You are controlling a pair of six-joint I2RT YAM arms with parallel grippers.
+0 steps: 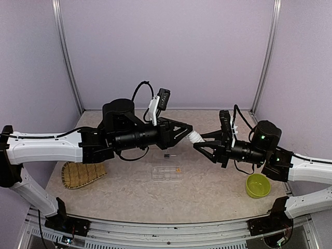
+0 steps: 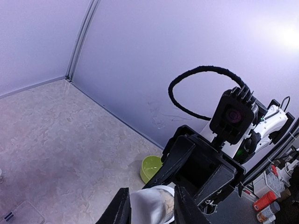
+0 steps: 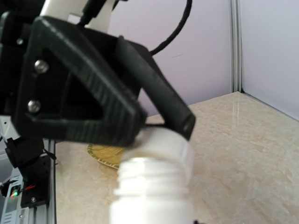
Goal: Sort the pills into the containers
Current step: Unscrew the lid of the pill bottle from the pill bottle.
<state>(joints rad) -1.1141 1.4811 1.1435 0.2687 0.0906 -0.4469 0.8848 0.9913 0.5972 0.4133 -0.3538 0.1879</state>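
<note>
Left gripper (image 1: 190,130) pinched the cap (image 2: 150,205) of a white pill bottle (image 3: 152,200); right gripper (image 1: 201,143) clamped its body, held aloft. The compartment box (image 1: 167,173) lay on the table (image 1: 207,192) between the arms, with orange pills (image 1: 178,169) at its right end. Recommended: twist squarely, mouth kept raised.

place: robot lab enclosure | evidence: plain lilac wall panels (image 1: 166,52), metal corner posts (image 1: 67,57), beige tabletop (image 1: 207,192)
</note>
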